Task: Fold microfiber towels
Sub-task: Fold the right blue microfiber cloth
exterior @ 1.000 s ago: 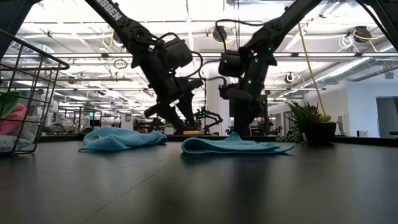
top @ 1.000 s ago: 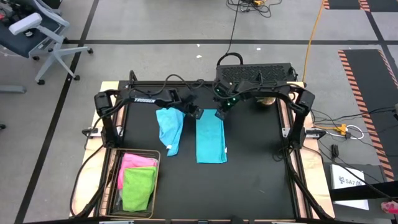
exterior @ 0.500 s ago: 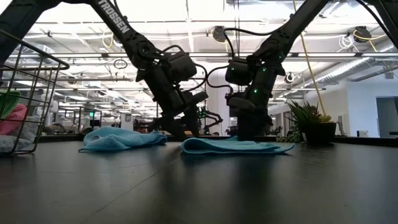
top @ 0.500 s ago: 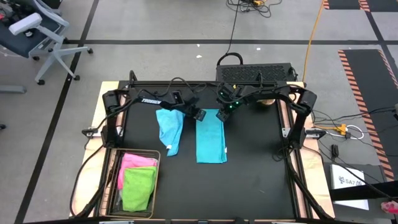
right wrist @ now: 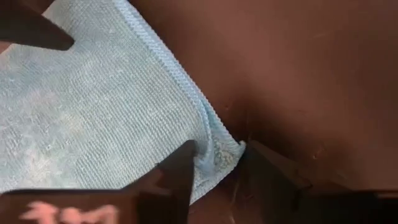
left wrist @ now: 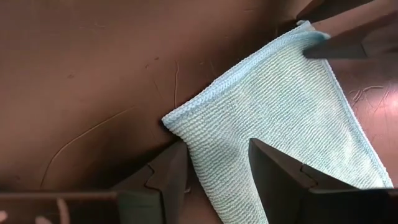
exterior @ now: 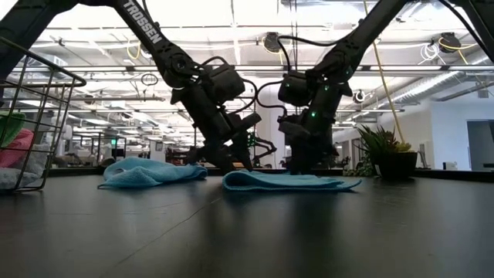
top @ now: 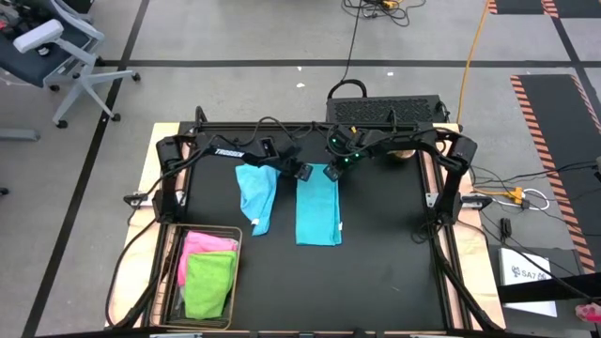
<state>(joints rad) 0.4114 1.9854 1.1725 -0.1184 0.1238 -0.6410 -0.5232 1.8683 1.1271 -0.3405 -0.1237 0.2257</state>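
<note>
Both grippers working at the teal towel's far corners.
The left gripper [left wrist: 214, 171] is straddling one corner of the teal towel [top: 318, 211], fingers apart; the right gripper [right wrist: 217, 163] is closing on the other.

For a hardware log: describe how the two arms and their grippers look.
Both arms are dark and jointed, with loose black cables. The left arm carries white lettering; the right arm shows small green lights. Each gripper, left gripper and right gripper, has two dark, flat, tapering fingers.
</note>
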